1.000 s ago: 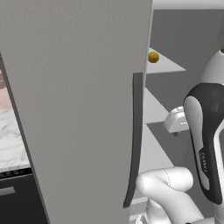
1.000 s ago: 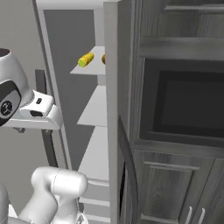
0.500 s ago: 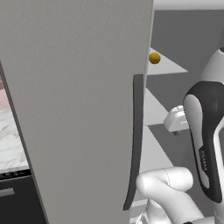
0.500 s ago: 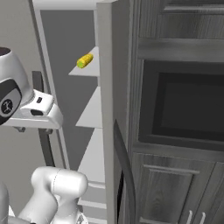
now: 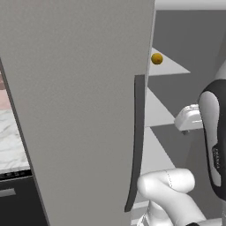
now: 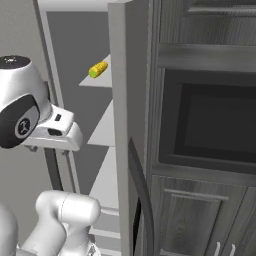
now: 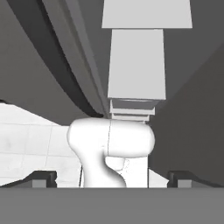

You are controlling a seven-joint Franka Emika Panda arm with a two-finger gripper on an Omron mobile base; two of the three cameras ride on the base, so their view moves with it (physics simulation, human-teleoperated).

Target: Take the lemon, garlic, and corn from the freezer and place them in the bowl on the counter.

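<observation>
The freezer stands open, and its grey door (image 5: 79, 101) with a long dark handle (image 5: 137, 141) takes up the left of the left base view. The lemon (image 5: 156, 58) lies on an upper white shelf (image 5: 170, 68). On that upper shelf in the right base view lies the corn (image 6: 98, 69). My gripper (image 7: 113, 178) hangs open and empty in front of the shelves, well below both; its white hand (image 5: 190, 118) (image 6: 55, 131) points downward. The garlic and the bowl are out of view.
A second grey door panel (image 6: 125, 100) with a dark handle (image 6: 141, 190) stands right of the shelves. Dark wood-grain cabinets with a built-in oven (image 6: 210, 125) lie beyond it. A strip of marble counter (image 5: 11, 145) shows at far left. Lower shelves (image 7: 136, 65) lie under my hand.
In the right base view the right-hand door panel has edged left, hiding the lemon that showed beside the corn. My hand has moved to the right in both base views and stays open.
</observation>
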